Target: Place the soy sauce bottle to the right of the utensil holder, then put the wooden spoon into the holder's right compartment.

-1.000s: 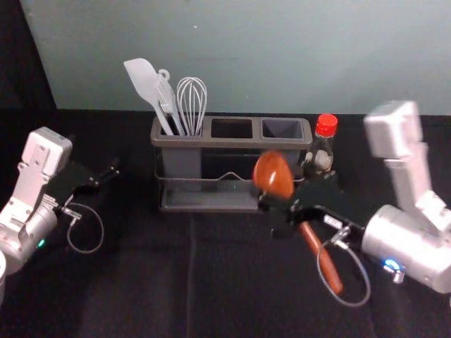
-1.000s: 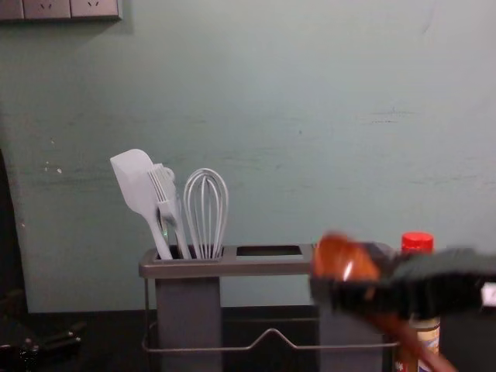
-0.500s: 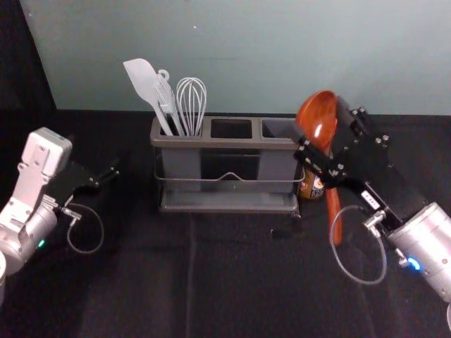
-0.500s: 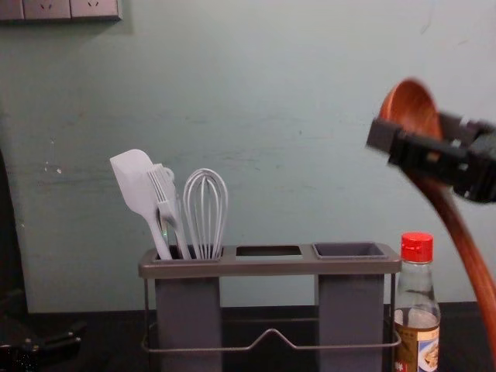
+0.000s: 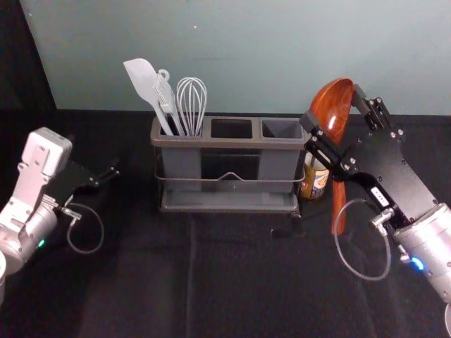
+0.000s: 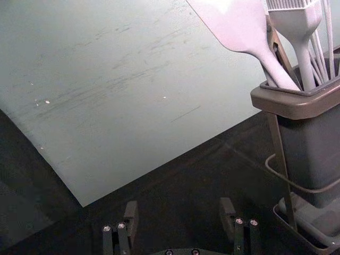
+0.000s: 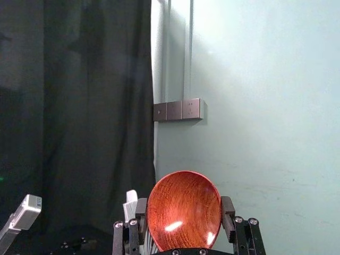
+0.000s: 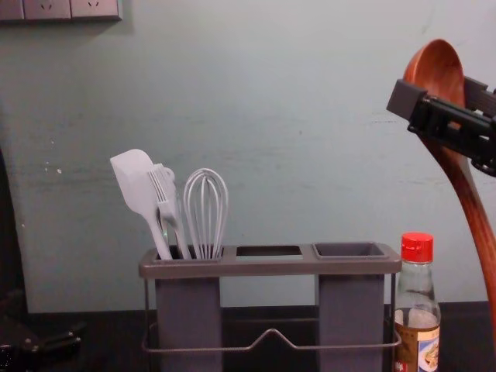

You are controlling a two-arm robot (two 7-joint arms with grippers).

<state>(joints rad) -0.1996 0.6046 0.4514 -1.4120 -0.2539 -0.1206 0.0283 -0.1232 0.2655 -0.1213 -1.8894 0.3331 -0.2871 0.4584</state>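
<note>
My right end effector [image 5: 334, 107] is closed on the bowl of the wooden spoon [image 5: 331, 109], one finger along each side of it. The spoon hangs in the air, bowl up and handle down, leaning a little, to the right of the utensil holder [image 5: 211, 142] and well above the tabletop [image 5: 141, 282] at its bowl end. In my chest view the soy sauce bottle [image 8: 418, 291] stands upright just to the right of the holder, below and left of the spoon's bowl (that red cap is an easy landmark for me). The holder's right compartment [image 5: 282, 129] is on the bottle's side. The left compartment carries a spatula [image 5: 142, 79], a brush [image 5: 166, 102] and a whisk [image 5: 192, 98]. My left end effector [image 5: 93, 155] sits parked off to the left, its fingers spread.
</note>
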